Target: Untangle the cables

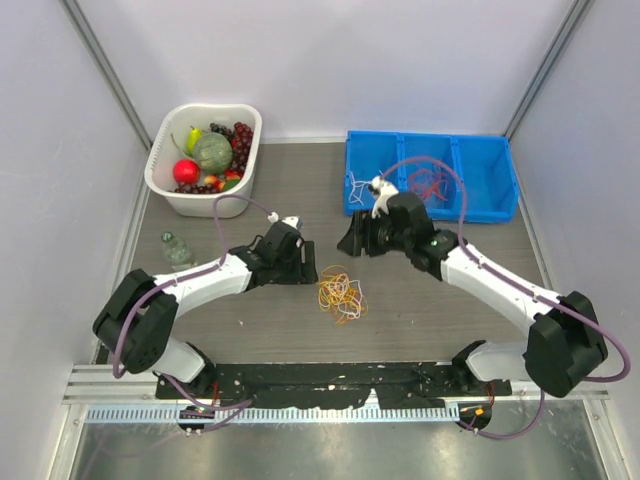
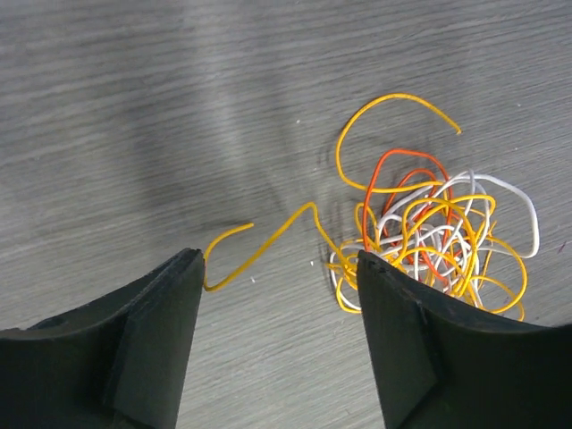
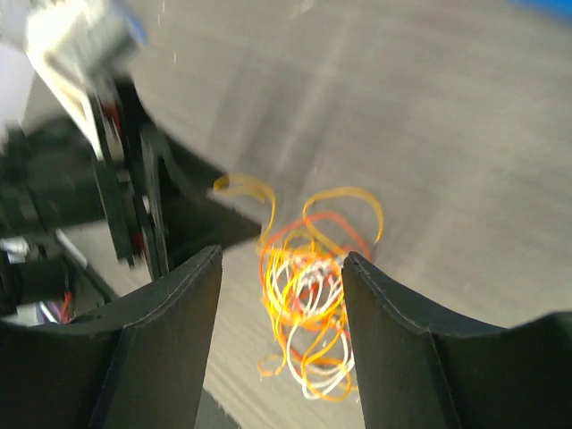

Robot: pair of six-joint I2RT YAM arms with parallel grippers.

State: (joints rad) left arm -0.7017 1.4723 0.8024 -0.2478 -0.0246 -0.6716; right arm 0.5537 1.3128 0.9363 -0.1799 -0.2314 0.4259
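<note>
A fist-sized tangle of thin yellow, orange, red and white cables [image 1: 340, 297] lies on the grey table between the arms. In the left wrist view the tangle [image 2: 438, 232] sits to the right, with one yellow strand [image 2: 259, 250] running left to the left fingertip. My left gripper [image 2: 279, 268] is open and empty, low over the table just left of the tangle [image 1: 300, 272]. My right gripper [image 3: 279, 259] is open and empty, above and behind the tangle [image 3: 308, 304]; it shows in the top view [image 1: 352, 240]. More loose strands lie in the blue bin [image 1: 430, 185].
A white basket [image 1: 165, 190] of toy fruit stands at the back left. A blue three-part bin [image 1: 500, 200] stands at the back right. A small clear bottle [image 1: 176, 248] stands behind the left arm. Grey walls close in both sides.
</note>
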